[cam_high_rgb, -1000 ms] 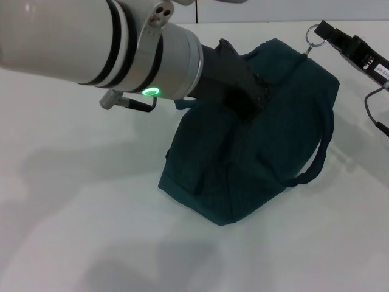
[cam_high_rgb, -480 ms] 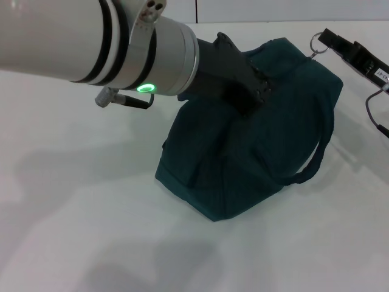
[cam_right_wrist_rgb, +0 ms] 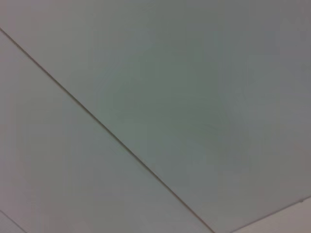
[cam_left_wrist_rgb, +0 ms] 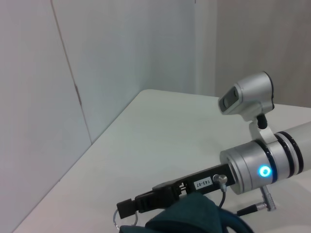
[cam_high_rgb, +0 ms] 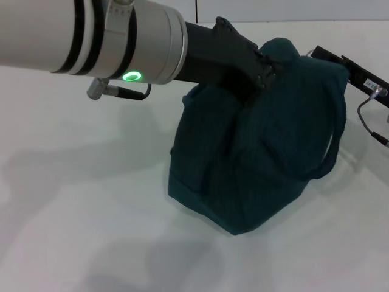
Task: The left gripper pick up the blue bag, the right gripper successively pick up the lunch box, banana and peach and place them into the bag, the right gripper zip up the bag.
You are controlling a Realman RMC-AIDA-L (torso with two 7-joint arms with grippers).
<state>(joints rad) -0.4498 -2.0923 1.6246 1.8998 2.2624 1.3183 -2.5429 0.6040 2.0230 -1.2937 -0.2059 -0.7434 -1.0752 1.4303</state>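
At center frame the blue bag (cam_high_rgb: 261, 146) stands taller than a second ago, pulled rightward. Left gripper (cam_high_rgb: 262, 72) stays clamped on its top fabric; right gripper (cam_high_rgb: 325, 56), at upper right, pinches the zipper pull's metal ring. White table (cam_high_rgb: 79, 207); grey wall panels (cam_left_wrist_rgb: 121, 58) behind.

Robotics laboratory or test cell. A plain white table (cam_high_rgb: 73, 201) serves as the work surface; bare pale partition walls (cam_left_wrist_rgb: 121, 53) with a vertical panel seam enclose it. No household furnishings appear; two robot arms and a bag occupy the bench.
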